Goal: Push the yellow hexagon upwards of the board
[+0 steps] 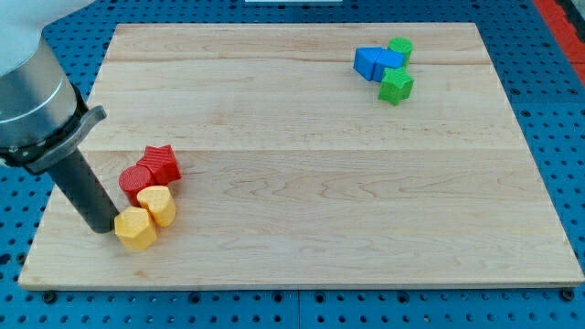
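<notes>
The yellow hexagon (135, 229), a chunky six-sided block with flat faces, lies near the board's (302, 164) bottom-left corner. My tip (99, 228) sits just at its 9 o'clock, touching or nearly so; a bare rod, it has no jaws and holds nothing. A yellow heart (158, 203) touches the hexagon at 1 o'clock, with a red round block (135, 182) and red star (162, 164) beyond.

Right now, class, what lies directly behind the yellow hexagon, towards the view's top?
Behind the yellow hexagon sits a yellow heart-like block, touching it; beyond are a red round block and a red star. My tip is at its left. The rod hides the board there.
</notes>
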